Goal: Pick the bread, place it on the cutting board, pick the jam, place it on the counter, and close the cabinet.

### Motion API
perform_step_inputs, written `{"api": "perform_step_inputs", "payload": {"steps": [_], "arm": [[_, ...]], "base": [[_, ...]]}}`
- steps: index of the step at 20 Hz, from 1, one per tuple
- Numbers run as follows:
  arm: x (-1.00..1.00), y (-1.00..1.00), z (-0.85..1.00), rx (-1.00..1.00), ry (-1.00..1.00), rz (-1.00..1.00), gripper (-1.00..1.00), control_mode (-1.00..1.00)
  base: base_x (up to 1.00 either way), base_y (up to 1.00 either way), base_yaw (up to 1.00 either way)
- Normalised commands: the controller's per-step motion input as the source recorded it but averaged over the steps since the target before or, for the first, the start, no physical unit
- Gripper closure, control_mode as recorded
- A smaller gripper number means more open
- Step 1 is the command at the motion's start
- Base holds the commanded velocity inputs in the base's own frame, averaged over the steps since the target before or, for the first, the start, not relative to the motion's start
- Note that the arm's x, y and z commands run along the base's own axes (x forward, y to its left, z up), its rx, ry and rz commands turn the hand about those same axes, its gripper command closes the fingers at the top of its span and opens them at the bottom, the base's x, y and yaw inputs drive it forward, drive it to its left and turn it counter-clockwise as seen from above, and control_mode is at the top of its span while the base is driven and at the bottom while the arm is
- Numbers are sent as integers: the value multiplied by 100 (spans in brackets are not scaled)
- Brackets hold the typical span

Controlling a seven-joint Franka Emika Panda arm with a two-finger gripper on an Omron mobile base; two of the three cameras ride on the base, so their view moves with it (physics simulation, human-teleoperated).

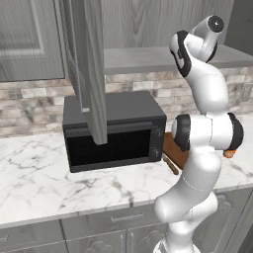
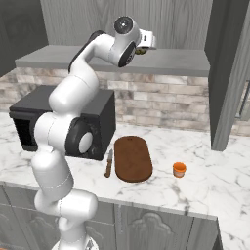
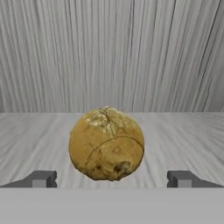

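The hand (image 3: 111, 179) is spread wide, one fingertip on either side of the bread (image 3: 106, 143), which sits on the cabinet (image 2: 117, 61) shelf. It looks light and crusty but crushable, so grip gently across its widest middle. The arm reaches high, hand level into the cabinet.

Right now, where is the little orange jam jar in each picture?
Left base view: the jam peeks out at the right edge, behind the arm, on the counter.
Right base view: it stands on the counter, lower right of centre, just right of the cutting board.
Hand view: not in it; the bread sits on the cabinet shelf between the open gripper fingertips.
Shared landmark: the black microwave.
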Motion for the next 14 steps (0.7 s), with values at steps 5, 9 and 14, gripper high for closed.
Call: {"api": "perform_step_inputs", "payload": {"steps": [5,9,14], "arm": [[23,-1,0,0,0,0,-100,-100],[26,0,0,0,0,0,-100,-100],[26,0,0,0,0,0,-100,-100]], "base": [[0,0,0],[0,0,0],[0,0,0]]}}
